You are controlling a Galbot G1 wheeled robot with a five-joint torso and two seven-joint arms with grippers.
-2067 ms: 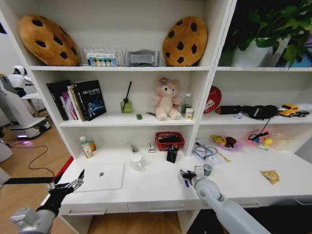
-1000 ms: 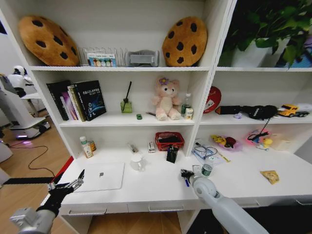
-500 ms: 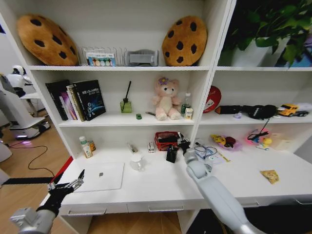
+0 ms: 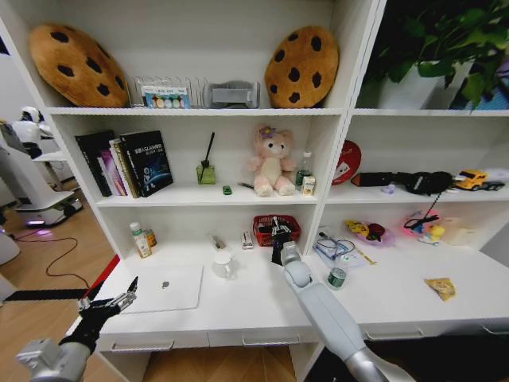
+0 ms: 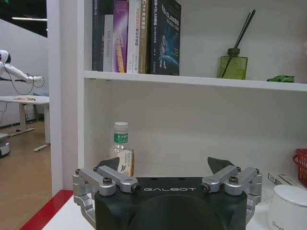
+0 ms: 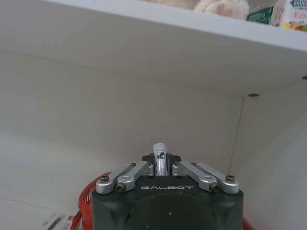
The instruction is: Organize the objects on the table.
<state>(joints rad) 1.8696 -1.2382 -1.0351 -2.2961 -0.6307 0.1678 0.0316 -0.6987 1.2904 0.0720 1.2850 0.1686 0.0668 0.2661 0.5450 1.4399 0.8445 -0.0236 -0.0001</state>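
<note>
My right gripper (image 4: 276, 226) is raised over the red basket (image 4: 259, 232) at the back of the white table (image 4: 254, 306). In the right wrist view my right gripper (image 6: 159, 162) is shut on a pen (image 6: 159, 149) with a white end, above the basket's rim (image 6: 86, 203). My left gripper (image 4: 107, 305) hangs open at the table's front left corner, beside the silver laptop (image 4: 165, 288). In its own wrist view my left gripper (image 5: 164, 165) is open with nothing in it. A tan snack packet (image 4: 441, 288) lies at the right. A tiny green item (image 4: 227, 190) sits on the shelf above.
A white mug (image 4: 223, 265) stands left of the basket and a small green-lidded jar (image 4: 337, 277) right of my arm. A bottle (image 4: 140, 239) stands at the back left. The shelf board runs low over the basket. A pink plush bear (image 4: 270, 161) sits above.
My right gripper has risen from the table's front middle, where a blue pen lay, and moved back and left over the red basket. The pen is gone from that spot. The left arm is still.
</note>
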